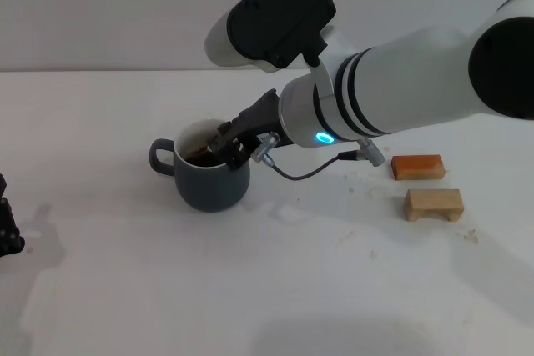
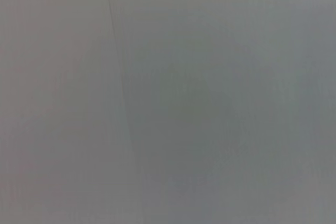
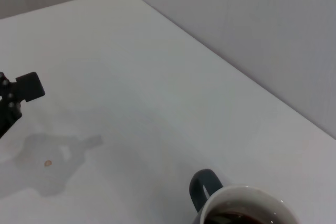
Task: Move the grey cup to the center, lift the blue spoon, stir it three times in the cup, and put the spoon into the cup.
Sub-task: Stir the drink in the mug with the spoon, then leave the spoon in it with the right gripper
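The grey cup [image 1: 210, 179] stands upright on the white table, a little left of the middle, with its handle [image 1: 160, 157] pointing to my left. It holds dark liquid. My right gripper [image 1: 225, 146] reaches down from the right and sits at the cup's mouth, over its right rim. The blue spoon is hidden; I cannot see it in any view. The right wrist view shows the cup's rim [image 3: 247, 195] and handle from above. My left gripper [image 1: 7, 227] is parked at the table's far left edge; it also shows in the right wrist view [image 3: 16, 98].
An orange-brown wooden block [image 1: 416, 167] and a pale wooden block [image 1: 434, 204] lie on the table to the right of the cup. Small crumbs are scattered near them. The left wrist view shows only a blank grey surface.
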You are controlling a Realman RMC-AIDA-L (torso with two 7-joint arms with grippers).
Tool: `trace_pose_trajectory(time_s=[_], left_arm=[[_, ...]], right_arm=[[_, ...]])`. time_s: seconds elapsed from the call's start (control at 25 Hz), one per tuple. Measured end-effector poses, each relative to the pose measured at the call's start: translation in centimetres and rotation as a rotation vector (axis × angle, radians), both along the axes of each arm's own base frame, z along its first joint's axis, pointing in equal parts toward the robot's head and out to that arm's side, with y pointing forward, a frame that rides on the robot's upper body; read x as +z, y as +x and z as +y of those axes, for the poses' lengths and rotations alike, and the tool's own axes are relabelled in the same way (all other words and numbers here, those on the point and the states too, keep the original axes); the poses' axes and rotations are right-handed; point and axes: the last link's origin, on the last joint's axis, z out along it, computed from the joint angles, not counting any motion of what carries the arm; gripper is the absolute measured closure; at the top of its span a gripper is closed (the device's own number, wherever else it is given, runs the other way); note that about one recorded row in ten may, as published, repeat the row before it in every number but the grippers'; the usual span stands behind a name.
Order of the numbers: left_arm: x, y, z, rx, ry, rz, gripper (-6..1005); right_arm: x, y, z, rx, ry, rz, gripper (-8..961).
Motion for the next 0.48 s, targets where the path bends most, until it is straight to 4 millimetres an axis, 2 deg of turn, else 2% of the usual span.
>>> trace_pose_trajectory(time_s=[0.48], left_arm=[[0.0,0.1,0.1,-0.003,0.002,-0.001,1001]], right_arm=[[0.6,1.2,1.4,-0.004,0.047,-0.028,792]])
